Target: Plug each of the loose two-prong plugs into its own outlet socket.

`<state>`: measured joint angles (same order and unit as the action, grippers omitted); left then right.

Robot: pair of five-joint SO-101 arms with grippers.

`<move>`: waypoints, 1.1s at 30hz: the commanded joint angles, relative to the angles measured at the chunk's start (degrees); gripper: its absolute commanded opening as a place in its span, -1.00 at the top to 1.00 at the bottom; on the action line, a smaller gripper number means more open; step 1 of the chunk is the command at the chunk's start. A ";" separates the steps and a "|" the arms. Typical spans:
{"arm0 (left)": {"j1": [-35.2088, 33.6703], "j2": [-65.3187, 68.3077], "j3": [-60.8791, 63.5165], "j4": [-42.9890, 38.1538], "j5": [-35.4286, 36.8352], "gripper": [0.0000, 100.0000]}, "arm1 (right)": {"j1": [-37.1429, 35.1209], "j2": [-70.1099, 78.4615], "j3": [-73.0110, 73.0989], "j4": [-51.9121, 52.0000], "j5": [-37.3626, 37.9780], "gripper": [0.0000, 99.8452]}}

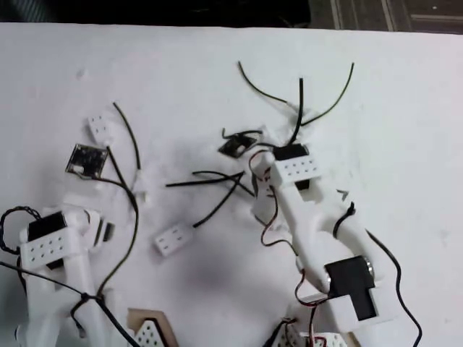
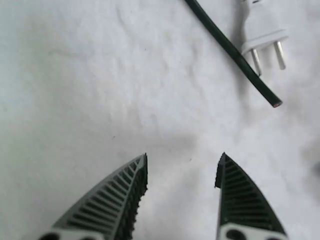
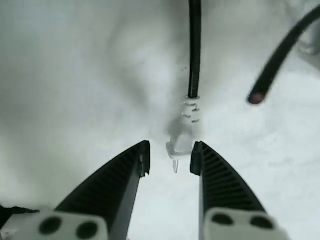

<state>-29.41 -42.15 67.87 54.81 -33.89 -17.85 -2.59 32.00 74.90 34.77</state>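
- The left gripper (image 2: 182, 172) hangs over bare white table (image 2: 90, 90), its two ribbed fingers spread wide with nothing between them.
- Ahead of it and off to one side lies a white two-prong plug (image 2: 262, 40), flat on the table with both metal prongs showing.
- A black cable (image 2: 225, 45) runs just beside this plug and stops in a cut end near the prongs.
- The right gripper (image 3: 170, 159) is low over the table with its jaws apart.
- A second white plug (image 3: 182, 137) sits between its fingertips, close against one finger with a clear gap to the other, so the jaws are not clamped on it.
- That plug's black cord (image 3: 194, 50) leads straight away from the gripper, and the cut end of another black wire (image 3: 272, 65) lies near it.
- In the high view, the left arm (image 1: 54, 249) is at the table's near left corner and the right arm (image 1: 318, 224) reaches toward a tangle of black leads near the middle.
- One white socket block (image 1: 173, 239) lies between the two arms, and another socket block (image 1: 101, 128) lies farther back on the left, near a small black square part (image 1: 87, 160).
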 commanded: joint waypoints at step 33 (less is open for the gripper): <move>-0.40 -1.80 0.09 -0.88 0.62 0.55 | 4.70 6.90 -3.16 -6.29 5.27 0.81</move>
<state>-29.41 -42.15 67.87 54.81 -33.89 -15.12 4.53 31.38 69.19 38.55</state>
